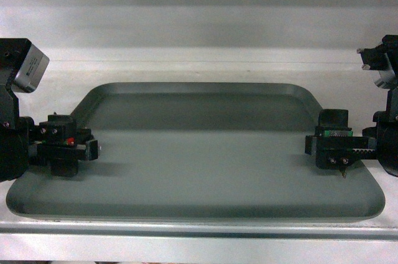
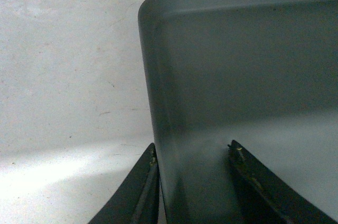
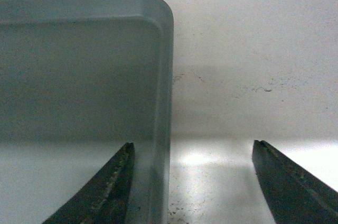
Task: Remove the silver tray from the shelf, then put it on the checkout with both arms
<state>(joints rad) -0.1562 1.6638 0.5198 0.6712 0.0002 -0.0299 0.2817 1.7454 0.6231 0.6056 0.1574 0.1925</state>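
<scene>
Dull grey-silver metal tray [image 1: 199,158] lay along the white shelf's [image 1: 199,242] front edge; stiff, slick, its short rims were straddled by spread left claw [image 2: 193,182] and right claw [image 3: 193,182].

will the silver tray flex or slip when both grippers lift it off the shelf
Probably stiff: the silver tray looks like metal with a raised rim. Its smooth dull surface may slip in a narrow pinch. It is far wider than the left gripper or right gripper, so uneven lifting could tilt it.
</scene>
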